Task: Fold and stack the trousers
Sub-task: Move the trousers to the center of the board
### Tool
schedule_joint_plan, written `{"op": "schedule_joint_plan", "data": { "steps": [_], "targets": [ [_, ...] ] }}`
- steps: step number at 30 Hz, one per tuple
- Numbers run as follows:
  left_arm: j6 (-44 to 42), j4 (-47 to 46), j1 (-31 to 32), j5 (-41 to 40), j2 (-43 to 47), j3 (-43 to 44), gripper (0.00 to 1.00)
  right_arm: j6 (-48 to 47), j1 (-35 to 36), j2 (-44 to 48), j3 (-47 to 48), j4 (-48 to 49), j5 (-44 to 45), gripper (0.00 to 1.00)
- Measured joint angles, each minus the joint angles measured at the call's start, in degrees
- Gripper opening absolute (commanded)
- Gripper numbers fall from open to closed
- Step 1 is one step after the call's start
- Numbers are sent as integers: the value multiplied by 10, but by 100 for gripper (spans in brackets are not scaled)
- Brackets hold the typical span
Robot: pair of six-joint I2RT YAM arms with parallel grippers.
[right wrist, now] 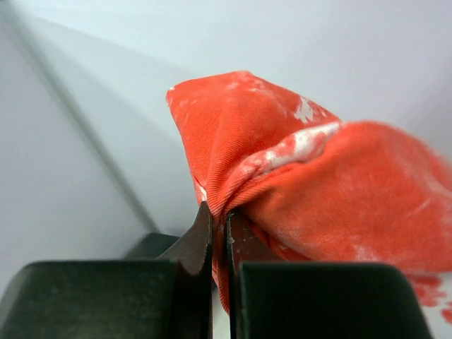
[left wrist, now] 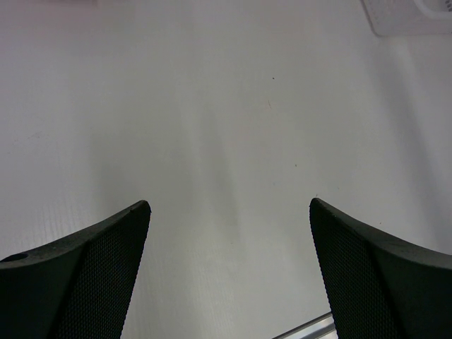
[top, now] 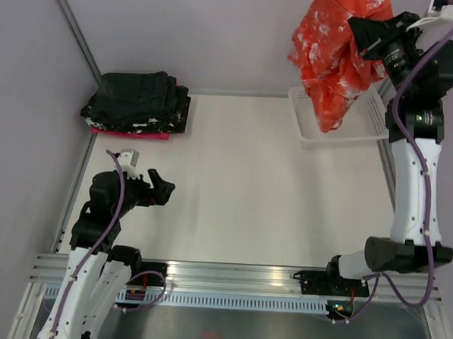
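Pick-up step: right gripper (top: pixel 368 40) clamps the trousers (top: pixel 331 65) aloft; left gripper (top: pixel 162 187) stands wide. Next, spread them on the surface (top: pixel 248 186).

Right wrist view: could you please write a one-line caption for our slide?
Right gripper shut on a fold of the orange-red, white-splotched trousers, pale wall behind.
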State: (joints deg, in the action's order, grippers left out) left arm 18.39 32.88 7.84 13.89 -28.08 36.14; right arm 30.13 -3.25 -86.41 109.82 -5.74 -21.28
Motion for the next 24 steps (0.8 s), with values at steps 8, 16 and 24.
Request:
{"op": "schedule_joint_plan", "data": {
  "steps": [8,16,24],
  "targets": [
    [0,0,0,-5,45,0,98,82,113,243,-181,69,-94,0],
    [0,0,0,-16,57,0,98,120,240,331,-626,168,-57,0],
    [0,0,0,-17,53,0,98,69,409,97,-699,100,93,27]
  ]
}}
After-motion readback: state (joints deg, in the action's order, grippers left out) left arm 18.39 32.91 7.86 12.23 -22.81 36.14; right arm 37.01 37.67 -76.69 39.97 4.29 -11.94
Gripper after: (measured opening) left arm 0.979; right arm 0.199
